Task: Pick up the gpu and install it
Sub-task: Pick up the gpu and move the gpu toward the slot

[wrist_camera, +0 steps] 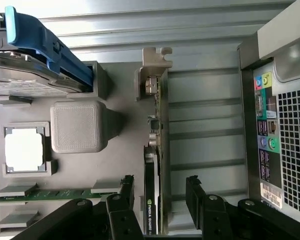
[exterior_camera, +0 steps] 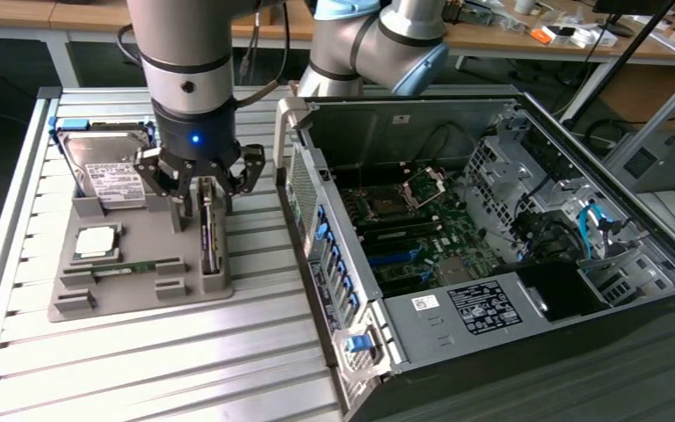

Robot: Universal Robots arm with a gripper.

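The gpu (exterior_camera: pixel 208 236) stands on its long edge in a slot of the grey holder tray (exterior_camera: pixel 138 294), with its silver bracket (wrist_camera: pixel 152 65) at one end. The tool (exterior_camera: pixel 203 207) straddles the card with its fingers (wrist_camera: pixel 125 192) spread, one on each side. They look clear of the board, though that's hard to be sure of. A memory stick (exterior_camera: pixel 138 266), a processor (exterior_camera: pixel 97 239) and a hard drive (exterior_camera: pixel 109 167) share the tray. Just beside it on the slatted tabletop (exterior_camera: pixel 138 369), towards the exterior view's right, lies the opened computer case (exterior_camera: pixel 490 220).
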